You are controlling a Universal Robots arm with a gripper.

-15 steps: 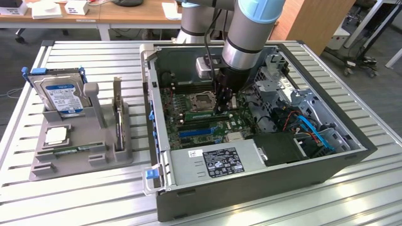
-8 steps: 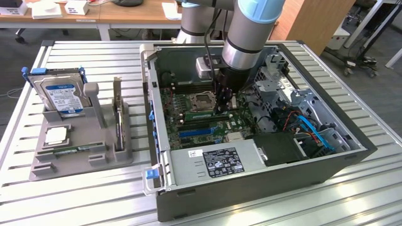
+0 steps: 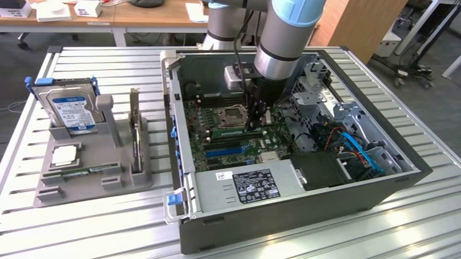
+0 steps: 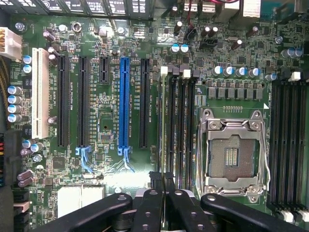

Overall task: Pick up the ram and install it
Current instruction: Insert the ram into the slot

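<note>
standing at a memory slot, the ram looks picked up. at centre, inside the computer case [image 3: 288,218], the gripper [image 3: 253,125] hangs pinched together over the memory slots [image 4: 178,125], gripping the thin green ram stick.
</note>
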